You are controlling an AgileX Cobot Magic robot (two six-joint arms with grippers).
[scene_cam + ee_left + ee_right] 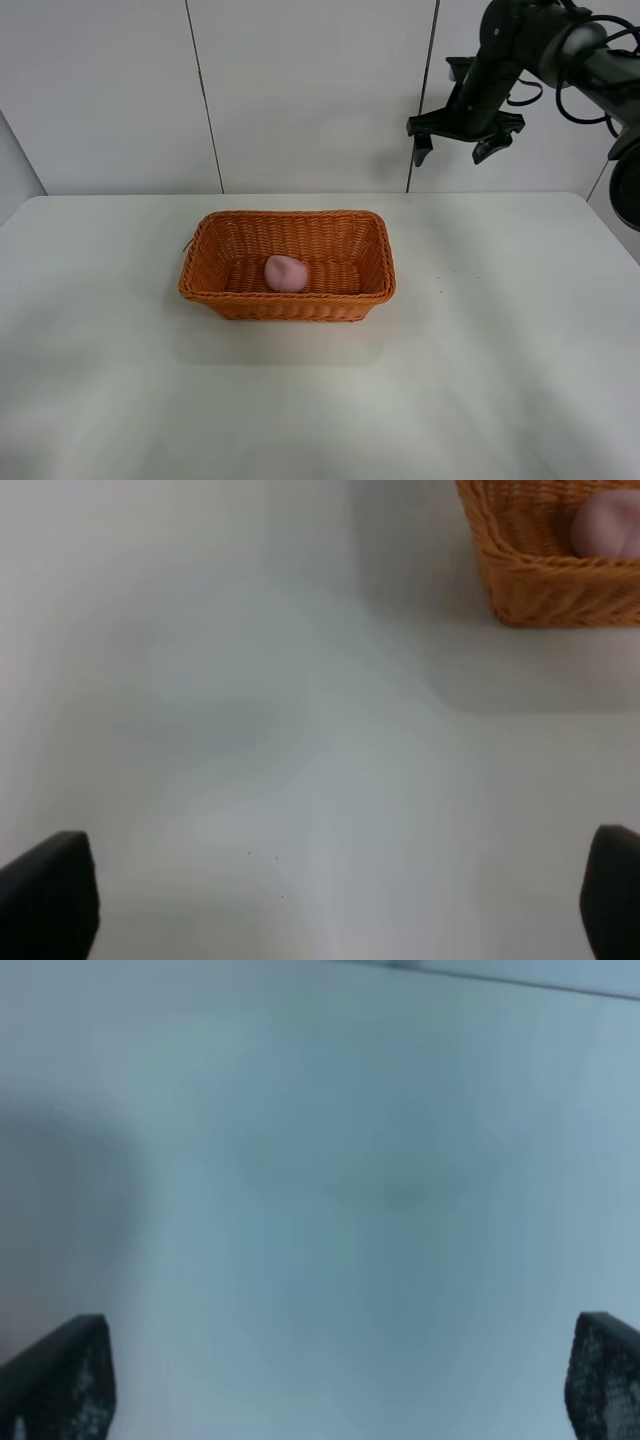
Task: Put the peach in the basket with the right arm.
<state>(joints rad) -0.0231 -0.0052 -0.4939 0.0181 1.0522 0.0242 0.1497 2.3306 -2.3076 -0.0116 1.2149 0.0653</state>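
Observation:
The orange-brown wicker basket (288, 264) stands in the middle of the white table. Inside it, on the woven floor, lies the small pale pink peach (285, 273). The left wrist view catches a corner of the basket (540, 570) with the peach (610, 520) showing over its rim. My right gripper (465, 138) hangs high at the back right, well above the table and away from the basket, its fingers spread wide and holding nothing. In its wrist view the two fingertips (60, 1380) frame blank surface. My left gripper (330, 900) is open over bare table.
The white table (500, 330) spreads wide around the basket. White wall panels (300, 90) with dark seams rise behind it. The right arm's black links and cables (590, 60) fill the upper right corner.

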